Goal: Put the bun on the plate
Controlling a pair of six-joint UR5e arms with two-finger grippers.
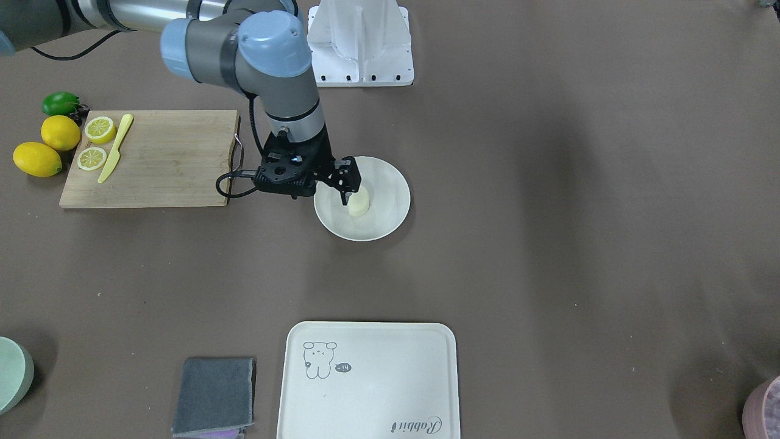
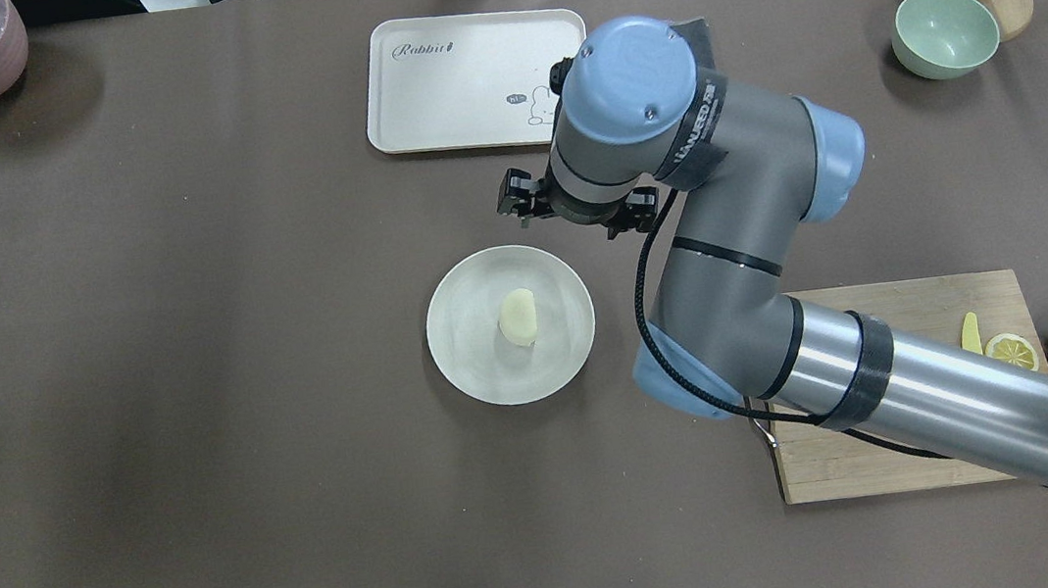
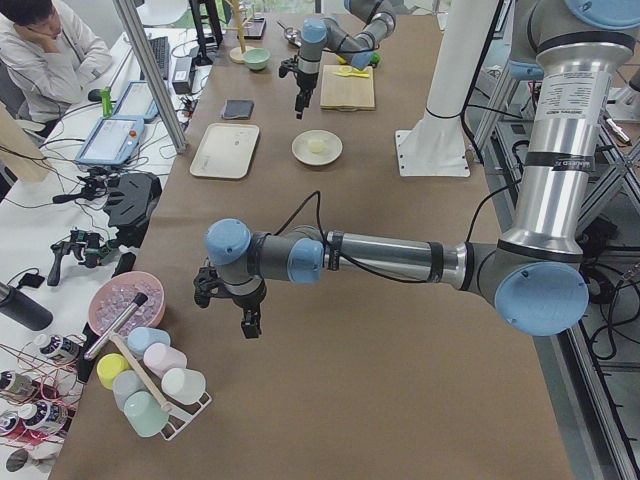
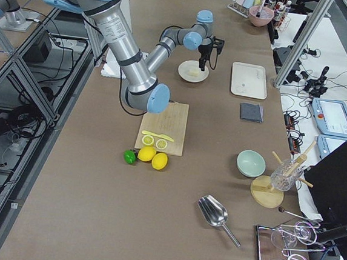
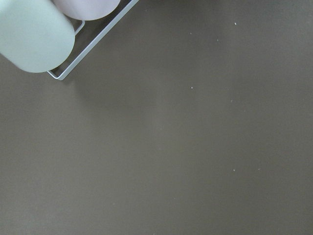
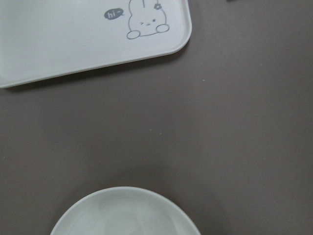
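Observation:
The pale cream bun point(image 1: 359, 204) lies on its side near the middle of the round off-white plate point(image 1: 390, 183), free of any grip. The overhead view shows the same bun point(image 2: 518, 316) on the plate point(image 2: 472, 359). My right gripper point(image 1: 347, 192) hangs by the plate's tray-side edge, above the bun and apart from it, open with nothing in it. Its wrist view shows the plate's rim point(image 6: 127, 210), a corner of the rabbit tray and bare cloth. My left gripper point(image 3: 248, 322) hovers far off over the table's other end; I cannot tell its state.
A wooden cutting board point(image 1: 164, 158) with lemon halves point(image 1: 99, 129) and a yellow knife point(image 1: 116, 148) sits beside the plate, whole lemons point(image 1: 60, 132) past it. The rabbit tray point(image 1: 365, 378), a grey cloth point(image 1: 213, 396) and a green bowl point(image 2: 943, 32) lie further out.

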